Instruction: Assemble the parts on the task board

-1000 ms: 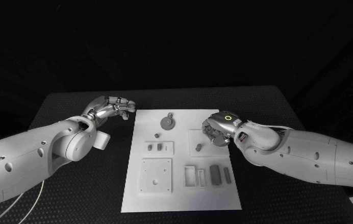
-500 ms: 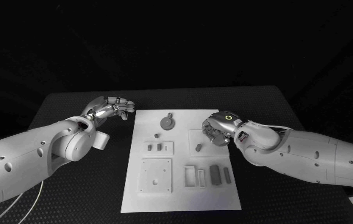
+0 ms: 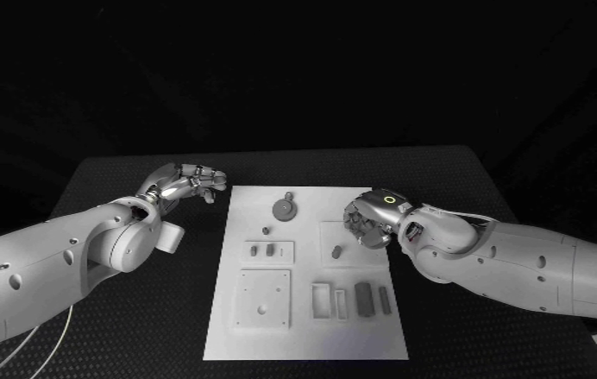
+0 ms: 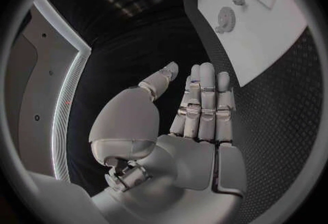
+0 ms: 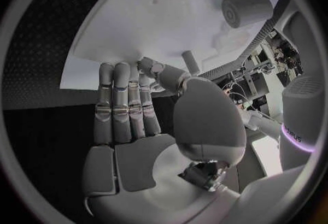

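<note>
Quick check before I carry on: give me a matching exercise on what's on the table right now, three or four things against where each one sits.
Things
1. left robot hand
2. right robot hand
3. round gear-like part
4. white board

Places
A. over the board's right edge, holding nothing
B. in the middle of the black table
C. on the board, near its far edge
D. off the board, over the black table by its far left corner

Pairs: 1-D, 2-A, 3-C, 4-B
</note>
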You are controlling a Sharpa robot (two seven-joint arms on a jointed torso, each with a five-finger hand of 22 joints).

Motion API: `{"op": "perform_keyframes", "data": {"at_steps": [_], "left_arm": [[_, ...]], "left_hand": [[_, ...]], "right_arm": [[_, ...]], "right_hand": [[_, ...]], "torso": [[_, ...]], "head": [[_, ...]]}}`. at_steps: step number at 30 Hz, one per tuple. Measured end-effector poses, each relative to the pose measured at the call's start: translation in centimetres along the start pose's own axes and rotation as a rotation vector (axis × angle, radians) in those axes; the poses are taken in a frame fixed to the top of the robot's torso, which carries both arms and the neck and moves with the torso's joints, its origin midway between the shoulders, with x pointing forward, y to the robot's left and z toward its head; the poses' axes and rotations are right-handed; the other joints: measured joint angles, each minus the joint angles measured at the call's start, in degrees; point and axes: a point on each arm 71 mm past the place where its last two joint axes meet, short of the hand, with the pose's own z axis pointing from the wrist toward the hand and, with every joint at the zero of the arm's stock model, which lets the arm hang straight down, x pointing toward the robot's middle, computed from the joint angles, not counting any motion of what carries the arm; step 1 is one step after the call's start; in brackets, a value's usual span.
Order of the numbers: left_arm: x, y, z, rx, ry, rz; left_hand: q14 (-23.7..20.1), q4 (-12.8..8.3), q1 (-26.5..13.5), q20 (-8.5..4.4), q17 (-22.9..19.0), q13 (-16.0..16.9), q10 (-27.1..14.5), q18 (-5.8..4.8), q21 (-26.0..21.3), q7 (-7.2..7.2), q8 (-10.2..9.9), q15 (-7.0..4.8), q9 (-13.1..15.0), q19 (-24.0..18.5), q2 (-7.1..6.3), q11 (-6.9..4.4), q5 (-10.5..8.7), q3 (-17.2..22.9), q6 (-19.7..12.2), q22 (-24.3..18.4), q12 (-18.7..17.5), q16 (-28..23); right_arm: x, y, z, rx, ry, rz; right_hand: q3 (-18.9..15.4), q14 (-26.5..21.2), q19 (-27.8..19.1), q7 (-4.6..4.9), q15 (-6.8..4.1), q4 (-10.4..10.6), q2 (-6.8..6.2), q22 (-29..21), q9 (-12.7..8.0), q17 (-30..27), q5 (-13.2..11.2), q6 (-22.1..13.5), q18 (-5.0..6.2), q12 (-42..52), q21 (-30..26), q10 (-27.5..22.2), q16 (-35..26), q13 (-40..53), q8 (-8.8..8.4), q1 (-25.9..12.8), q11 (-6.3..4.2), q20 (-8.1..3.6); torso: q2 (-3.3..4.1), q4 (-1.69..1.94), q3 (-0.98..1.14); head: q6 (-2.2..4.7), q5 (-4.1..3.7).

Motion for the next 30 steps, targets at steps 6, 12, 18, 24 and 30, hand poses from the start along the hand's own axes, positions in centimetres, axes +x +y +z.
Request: {"op": "perform_keyframes", "data": {"at_steps": [6,12,18,24,30], "left_arm": [[-0.1,0.1,0.0,-0.002,-0.003,0.001],[-0.2,0.1,0.0,-0.005,-0.005,0.002],[-0.3,0.1,0.0,-0.006,-0.007,0.002],[-0.3,0.2,0.0,-0.007,-0.008,0.003],[-0.3,0.2,0.0,-0.008,-0.009,0.003]], "left_hand": [[0.0,0.0,-0.09,0.0,0.01,0.0,-0.14,0.0,0.0,0.2,0.0,0.0,-0.07,0.0,-0.09,0.14,0.0,0.0,-0.2,0.0,0.0,0.0],[0.0,0.15,-0.23,0.0,0.05,-0.01,-0.21,-0.04,0.0,0.2,0.0,0.0,-0.07,0.0,-0.23,0.2,0.0,-0.15,-0.2,0.0,0.0,0.0],[0.0,0.15,-0.23,0.0,0.05,-0.01,-0.21,-0.06,0.0,0.2,0.0,0.0,-0.07,-0.01,-0.23,0.2,0.0,-0.15,-0.2,0.0,0.0,0.0],[0.0,0.15,-0.23,0.01,0.1,-0.01,-0.21,-0.13,0.0,0.4,0.0,0.0,-0.13,-0.01,-0.23,0.2,0.0,-0.15,-0.4,0.0,0.0,0.0],[0.0,0.15,-0.23,0.01,0.09,-0.01,-0.21,-0.32,0.0,0.4,0.0,0.0,-0.13,-0.01,-0.23,0.2,0.0,-0.15,-0.4,0.0,0.0,0.0]], "right_arm": [[-0.1,-0.1,0.0,0.001,0.012,0.016],[-0.3,-0.2,0.1,0.003,0.021,0.031],[-0.7,-0.2,0.2,0.002,0.024,0.049],[-1.2,0.0,0.3,-0.007,0.026,0.061],[-1.3,-0.1,0.3,-0.009,0.035,0.068]], "right_hand": [[0.09,0.0,-0.01,0.0,0.0,-0.23,0.0,0.07,0.01,0.13,0.21,0.0,0.0,-0.18,0.0,0.0,0.0,0.07,-0.01,0.0,0.0,0.01],[0.08,0.0,-0.01,0.0,0.01,-0.24,0.21,0.07,0.01,0.29,0.42,-0.01,0.0,-0.41,0.0,0.0,-0.15,0.24,-0.02,-0.3,0.0,0.02],[-0.08,0.01,-0.02,0.0,0.02,-0.39,0.08,0.22,0.0,0.51,0.88,-0.01,0.0,-0.68,-0.01,0.0,-0.26,0.4,-0.02,-0.55,0.0,0.02],[-0.24,0.09,-0.02,0.0,0.1,-0.56,0.32,0.25,0.01,0.71,1.32,-0.02,0.01,-0.89,0.08,0.13,-0.55,0.6,-0.07,-0.79,-0.13,0.03],[-0.39,0.1,-0.02,0.0,0.1,-0.71,0.31,0.27,0.24,0.89,1.55,-0.02,0.03,-1.1,0.23,0.4,-0.55,0.75,-0.18,-0.79,0.01,0.03]], "torso": [[0.0,0.0,0.0],[0.01,-0.01,-0.03],[0.01,-0.03,-0.03],[0.01,-0.06,-0.03],[0.01,-0.06,-0.02]], "head": [[-0.04,0.01],[-0.08,-0.03],[-0.19,0.0],[-0.26,-0.02],[-0.34,-0.08]]}}
